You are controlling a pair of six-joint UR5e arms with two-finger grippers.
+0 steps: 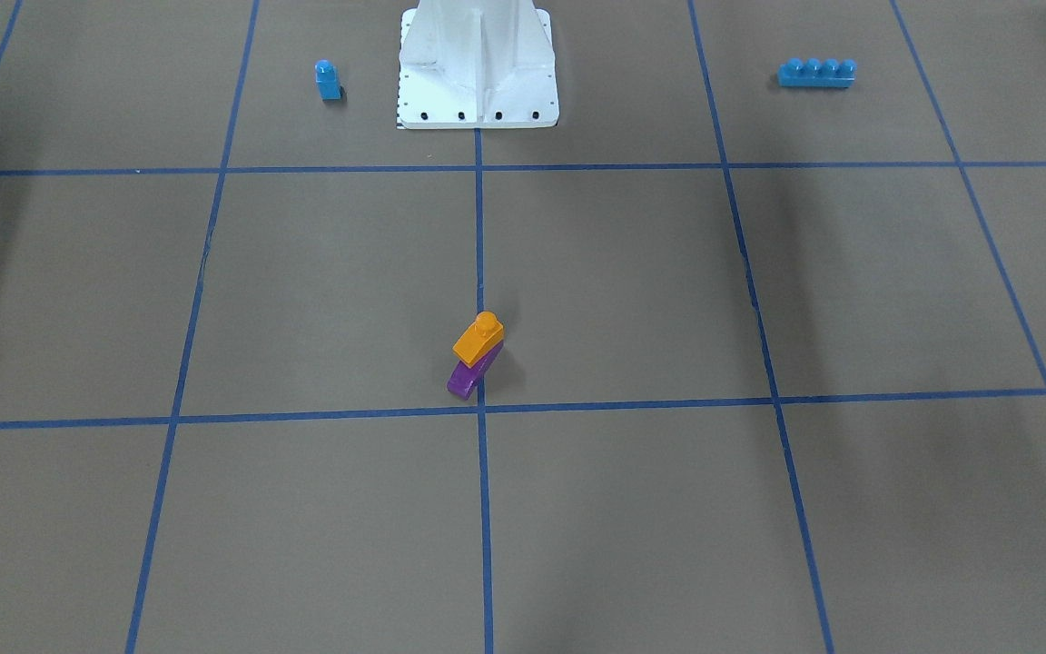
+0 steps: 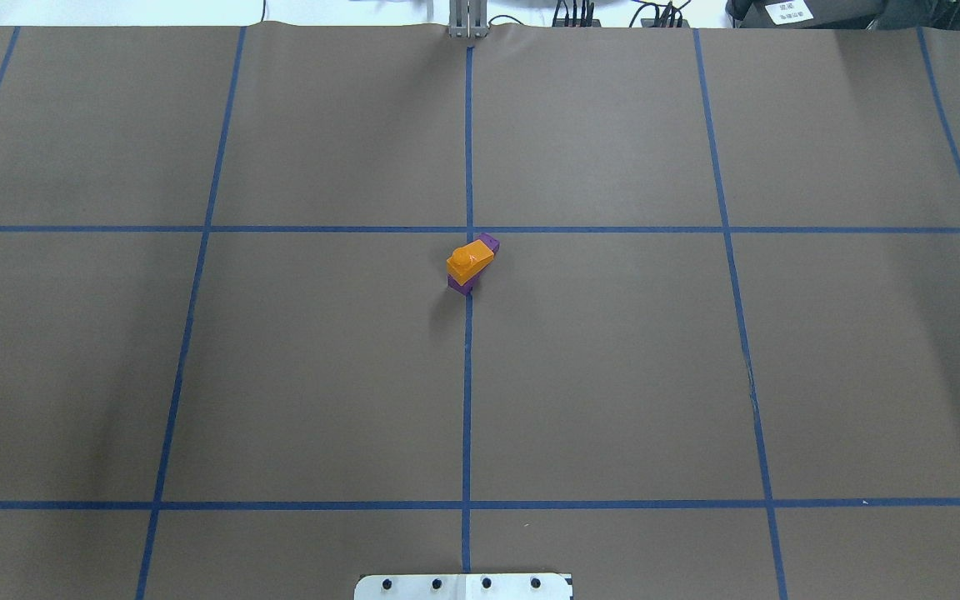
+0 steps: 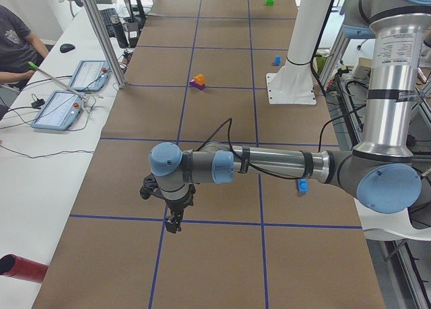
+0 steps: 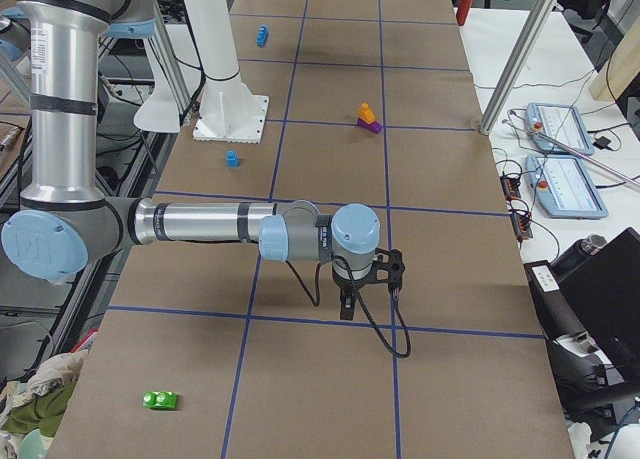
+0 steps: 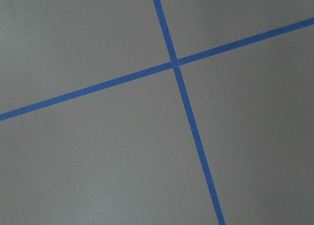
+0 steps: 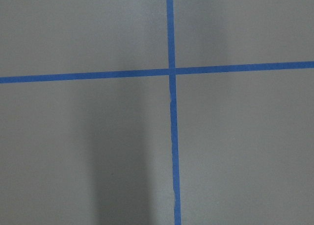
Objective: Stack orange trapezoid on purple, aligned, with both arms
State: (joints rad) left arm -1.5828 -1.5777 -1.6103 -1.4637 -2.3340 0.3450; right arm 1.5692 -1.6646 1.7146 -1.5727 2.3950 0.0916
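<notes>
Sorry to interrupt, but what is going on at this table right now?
Nothing is being handled right now. The orange brick sits on the purple brick near the middle of the table. Far from them, the left gripper and the right gripper hang over the table's ends; whether their jaws are open cannot be told.

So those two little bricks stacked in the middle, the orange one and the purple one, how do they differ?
The orange trapezoid sits on top; the purple lies under it, on the table. The orange trapezoid's round stud shows; the purple's top is mostly covered. Seen from overhead, the purple pokes out beyond the orange trapezoid at two ends. Both are small plastic bricks of similar size.
</notes>
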